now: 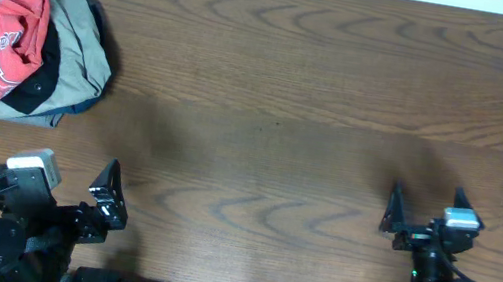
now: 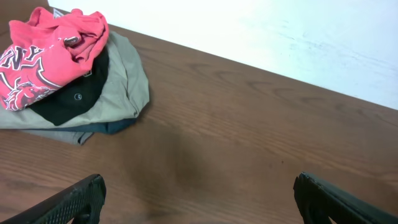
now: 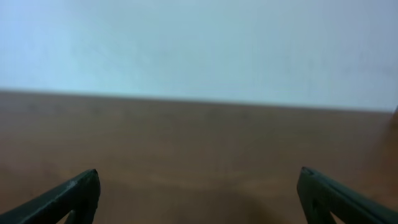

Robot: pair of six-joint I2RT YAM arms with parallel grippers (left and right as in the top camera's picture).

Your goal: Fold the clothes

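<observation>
The clothes, a coral-red T-shirt with white-and-dark lettering, lie crumpled on top of a pile at the table's far left. In the left wrist view the T-shirt fills the upper left corner. My left gripper hovers near the front edge, well short of the pile, open with nothing in it. My right gripper is at the front right, far from the shirt. It is also open, over bare wood.
Under the shirt lie a black garment and a khaki-grey garment. The brown wooden table runs wide between the pile and the right arm. A pale wall stands beyond the far edge.
</observation>
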